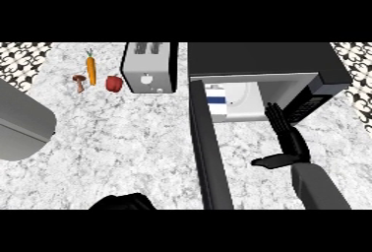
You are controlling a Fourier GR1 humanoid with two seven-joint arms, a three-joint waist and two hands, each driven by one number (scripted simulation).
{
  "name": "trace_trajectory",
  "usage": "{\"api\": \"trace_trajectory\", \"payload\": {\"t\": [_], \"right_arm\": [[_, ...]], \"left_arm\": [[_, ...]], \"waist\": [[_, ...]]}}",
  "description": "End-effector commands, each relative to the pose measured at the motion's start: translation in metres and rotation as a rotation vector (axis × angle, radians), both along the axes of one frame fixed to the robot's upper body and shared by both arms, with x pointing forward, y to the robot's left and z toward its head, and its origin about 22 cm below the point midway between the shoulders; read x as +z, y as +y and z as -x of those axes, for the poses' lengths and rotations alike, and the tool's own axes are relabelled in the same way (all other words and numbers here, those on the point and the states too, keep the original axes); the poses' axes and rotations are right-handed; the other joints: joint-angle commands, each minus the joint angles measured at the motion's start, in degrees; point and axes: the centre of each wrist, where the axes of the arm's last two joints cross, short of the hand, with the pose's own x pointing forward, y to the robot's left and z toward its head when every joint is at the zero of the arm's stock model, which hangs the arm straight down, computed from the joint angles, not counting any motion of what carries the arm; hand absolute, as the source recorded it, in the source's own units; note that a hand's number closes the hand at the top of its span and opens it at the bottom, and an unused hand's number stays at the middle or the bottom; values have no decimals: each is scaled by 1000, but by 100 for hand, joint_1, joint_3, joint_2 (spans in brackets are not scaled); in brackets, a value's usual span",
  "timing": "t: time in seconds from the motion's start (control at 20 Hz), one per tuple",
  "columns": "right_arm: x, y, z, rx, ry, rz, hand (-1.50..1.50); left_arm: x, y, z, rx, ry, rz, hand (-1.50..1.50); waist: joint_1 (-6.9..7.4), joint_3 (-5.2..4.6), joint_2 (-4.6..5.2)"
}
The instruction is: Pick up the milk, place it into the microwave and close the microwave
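The microwave [262,59] stands at the back of the counter [123,138] with its door [207,152] swung wide, edge-on and reaching from the cavity's left corner toward the near edge. Inside the cavity, against its left side, sits the milk [218,101], a white carton with a blue band, apart from any robot hand.

The right robot hand [285,135] hovers just in front of the microwave's opening, right of the milk, released, with fingers straight toward the cavity and thumb spread to the left; it holds nothing. The left robot hand [123,202] shows only as a dark shape left of the door's near end; whether it is clenched or released I cannot tell.

Left of the microwave stands a toaster [149,69]. Farther left lie a red pepper [113,83], a carrot [91,65] and a mushroom [79,82]. A grey rounded object [22,123] occupies the counter's far left.
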Motion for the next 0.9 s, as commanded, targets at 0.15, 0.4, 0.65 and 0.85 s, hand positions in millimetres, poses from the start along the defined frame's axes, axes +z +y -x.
{"api": "trace_trajectory", "payload": {"t": [0.15,0.4,0.65,0.85], "right_arm": [[-15,-41,74,-61,-10,16,-150],[-8,-83,138,-121,-29,-6,-150],[23,-139,193,-149,-49,-18,-150],[34,-118,188,-129,-87,-46,-150]], "left_arm": [[-12,-18,-31,-32,2,-84,150],[-13,-47,-48,-96,-32,-175,150],[-32,-76,-61,-161,-46,-194,150],[-53,-106,-61,-175,-119,-225,150]], "waist": [[-57,-5,10],[-75,-2,26],[8,6,66],[83,7,80]]}}
